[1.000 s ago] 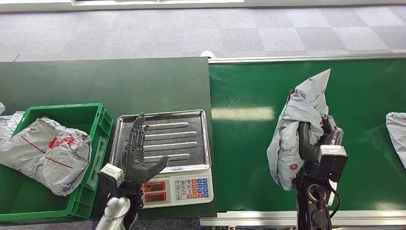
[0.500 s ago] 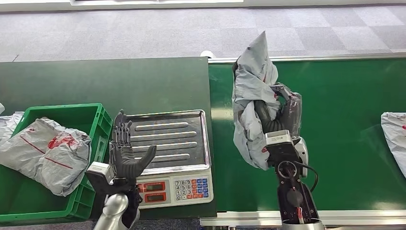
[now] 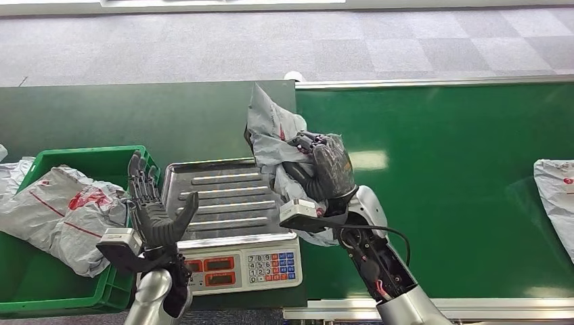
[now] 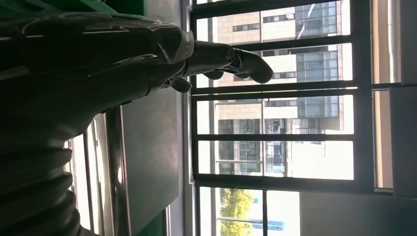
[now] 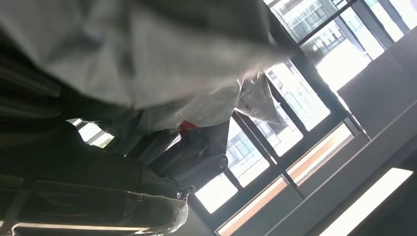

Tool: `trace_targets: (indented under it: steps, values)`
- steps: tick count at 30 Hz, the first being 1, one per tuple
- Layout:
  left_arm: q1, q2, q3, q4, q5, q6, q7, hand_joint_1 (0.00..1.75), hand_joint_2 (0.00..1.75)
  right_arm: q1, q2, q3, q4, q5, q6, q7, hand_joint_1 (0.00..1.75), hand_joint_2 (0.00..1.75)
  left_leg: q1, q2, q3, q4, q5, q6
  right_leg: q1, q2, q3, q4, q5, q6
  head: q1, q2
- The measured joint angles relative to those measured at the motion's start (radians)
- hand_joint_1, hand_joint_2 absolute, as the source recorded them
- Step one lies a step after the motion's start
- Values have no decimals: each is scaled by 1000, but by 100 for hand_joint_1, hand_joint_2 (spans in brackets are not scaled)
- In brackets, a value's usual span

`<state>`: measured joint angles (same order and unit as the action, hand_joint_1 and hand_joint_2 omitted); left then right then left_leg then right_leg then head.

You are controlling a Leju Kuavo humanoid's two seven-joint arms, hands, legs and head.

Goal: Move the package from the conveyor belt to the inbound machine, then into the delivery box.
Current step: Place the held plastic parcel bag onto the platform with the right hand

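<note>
A: Starting nearest us, what are we doing with the left hand (image 3: 154, 218)?

B: We are holding it up at about 7 o'clock, over the near left corner of the scale (image 3: 233, 223), fingers spread and straight, gripping nothing. In the left wrist view the hand (image 4: 123, 54) is showing the same way, nothing in it.

A: And the right hand (image 3: 323, 169)?

B: We are gripping the package (image 3: 274, 135) with its fingers curled tight around the grey plastic. It is hanging at the centre, over the tray's (image 3: 203, 196) right edge, right where the tray is meeting the belt (image 3: 447, 162). We cannot tell whether its lower fold is touching the tray. In the right wrist view the package (image 5: 147, 54) is draping over the hand.

A: What are we worrying about?

B: We are judging that the bag is only partly over the tray. Letting go here, the slack film could be sliding back onto the belt or hanging off the tray's edge. The loose top flap could also be catching on our fingers as they open.

A: Further out?

B: At 9 o'clock the crate (image 3: 145, 166) is holding another bag (image 3: 61, 217). At 3 o'clock a second bag (image 3: 556, 196) is lying on the belt.
</note>
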<state>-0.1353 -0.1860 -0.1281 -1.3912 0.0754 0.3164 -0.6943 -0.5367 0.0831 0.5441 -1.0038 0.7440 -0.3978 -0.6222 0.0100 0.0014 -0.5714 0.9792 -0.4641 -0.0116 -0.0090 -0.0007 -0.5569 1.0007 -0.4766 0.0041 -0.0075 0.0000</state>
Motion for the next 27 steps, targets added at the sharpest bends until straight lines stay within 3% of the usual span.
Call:
trace_targets:
  steps: [3, 7, 10, 22, 26, 27]
  values:
    - [3, -2, 7, -6, 3, 14, 0, 0, 175, -23, -1, 48, 47, 44, 13, 61, 175, 175, 0, 0, 0, 0, 0, 0, 0, 0, 0, 0, 0, 0, 0, 0]
    - [3, -2, 12, -1, -7, 20, 0, 0, 175, -74, 1, 147, 168, 172, 78, 210, 175, 175, 0, 0, 0, 0, 0, 0, 0, 0, 0, 0, 0, 0, 0, 0]
    - [4, -2, 12, 5, -11, 19, 0, 0, 175, -99, 12, 219, 262, 219, 100, 257, 175, 175, 0, 0, 0, 0, 0, 0, 0, 0, 0, 0, 0, 0, 0, 0]
    - [17, 2, -19, 34, -49, -2, 1, 0, 175, -154, 62, 349, 452, 238, 229, 311, 175, 175, 0, 1, 5, 0, 0, 0, 0, 0, 3, 0, 0, 0, 0, 0]
    - [17, 2, -30, 44, -57, -11, 3, 0, 175, -147, 68, 355, 459, 154, 259, 223, 174, 175, 0, 1, 8, 0, 0, 0, 0, 0, 7, -1, 0, 0, 0, 0]
    - [17, 2, -32, 47, -58, -13, 3, 0, 175, -141, 66, 353, 457, 124, 261, 183, 143, 175, 0, 1, 9, 0, 0, 0, 0, 0, 7, -1, 0, 0, 0, 0]
